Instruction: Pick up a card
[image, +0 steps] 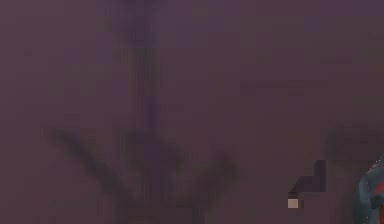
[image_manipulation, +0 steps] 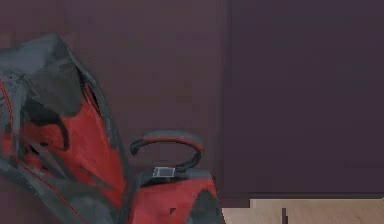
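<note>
A small pale flat rectangle (image_manipulation: 165, 173) lies at the base of the armrest (image_manipulation: 165, 148) of a red and black office chair (image_manipulation: 80, 150); its shape could be a card's, but I cannot tell. Low at the forward view's right, a small pale square (image: 293, 203) sits against the dark surface.
A dark purple wall (image: 180, 90) stands close ahead, and another stretch of dark purple wall (image_manipulation: 300, 90) rises behind the chair. A red and teal edge (image: 376, 190) pokes in at the forward view's bottom right. A strip of light wooden floor (image_manipulation: 320, 212) lies at the arm side view's bottom right.
</note>
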